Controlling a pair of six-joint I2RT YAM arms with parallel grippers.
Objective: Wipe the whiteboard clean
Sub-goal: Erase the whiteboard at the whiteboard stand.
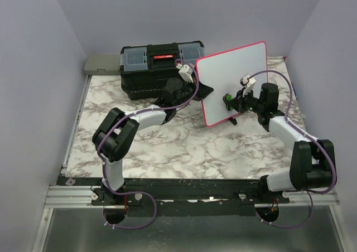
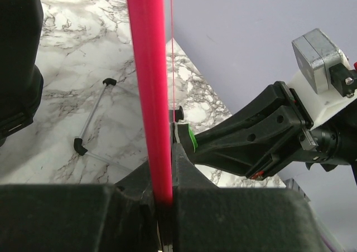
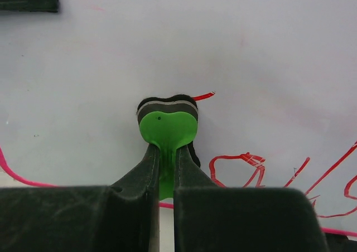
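Whiteboard [image 1: 234, 76], pink-red rim, raised off the marble table [image 1: 184, 146] and tilted, just to the right of the black toolbox [image 1: 159, 68]. In the left wrist view the board is seen edge-on, so only its rim [image 2: 149, 96] shows. The red handwriting [image 3: 245, 163] appears only in the right wrist view. It is cut off by the fingers and the frame edge, is not legible, and cannot be made out from above.

Left gripper [image 1: 198, 90]: jaws clamped on the board's left edge, the rim pinched between the fingers [image 2: 223, 218]. The contact point is partly hidden by the fingers themselves.

Right gripper [image 1: 231, 100]: jaws nearly together, gripping the thin tab of a green eraser [image 3: 167, 129]. The eraser's dark pad is pressed flat against the board's face, at the left end of the handwriting. How much of the pad touches the board cannot be told.
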